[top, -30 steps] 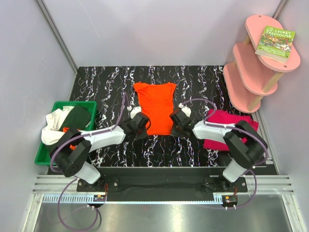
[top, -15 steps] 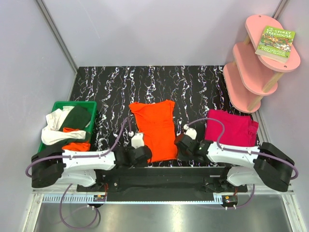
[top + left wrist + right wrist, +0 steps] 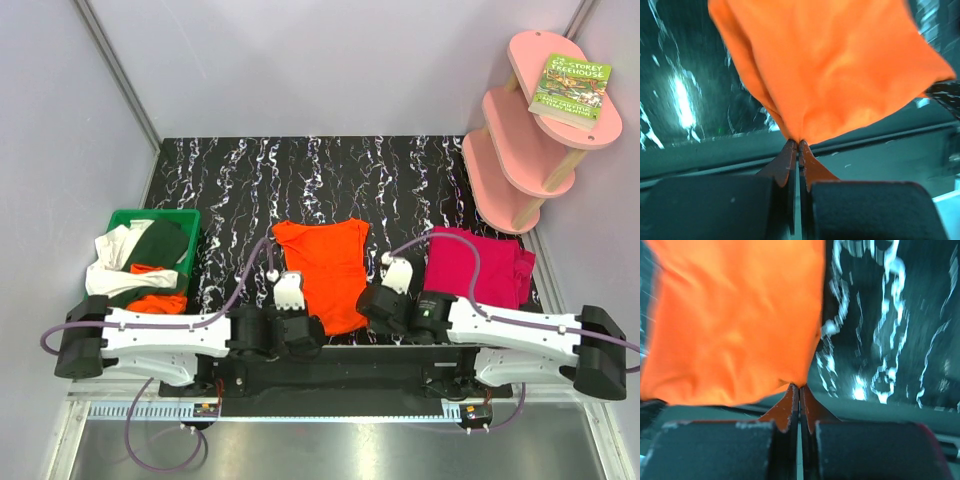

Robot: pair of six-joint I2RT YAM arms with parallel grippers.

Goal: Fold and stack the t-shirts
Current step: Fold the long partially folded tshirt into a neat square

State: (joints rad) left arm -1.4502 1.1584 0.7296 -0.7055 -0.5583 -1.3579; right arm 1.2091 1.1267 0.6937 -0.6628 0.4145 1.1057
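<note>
A bright orange t-shirt [image 3: 325, 268] lies spread lengthwise in the middle of the black marbled table [image 3: 230, 170], its hem at the near edge. My left gripper [image 3: 306, 326] is shut on the hem's near-left corner; in the left wrist view the orange cloth [image 3: 830, 70] fans out from the left gripper's [image 3: 798, 143] pinched tips. My right gripper [image 3: 369, 309] is shut on the near-right corner, and the right wrist view shows the cloth [image 3: 735, 320] rising from the right gripper's [image 3: 799, 386] closed tips. A folded magenta t-shirt [image 3: 478, 265] lies on the right.
A green bin [image 3: 160, 213] at the left holds white [image 3: 112, 262], dark green [image 3: 160, 242] and orange [image 3: 160, 302] shirts. A pink tiered shelf [image 3: 525, 135] with a book [image 3: 570, 88] on top stands at the back right. Both arms lie along the table's near edge.
Both grippers pulled back toward the near edge and dragged the orange t-shirt with them. The grippers have risen and the arms have stretched sideways. The grips have stayed shut.
</note>
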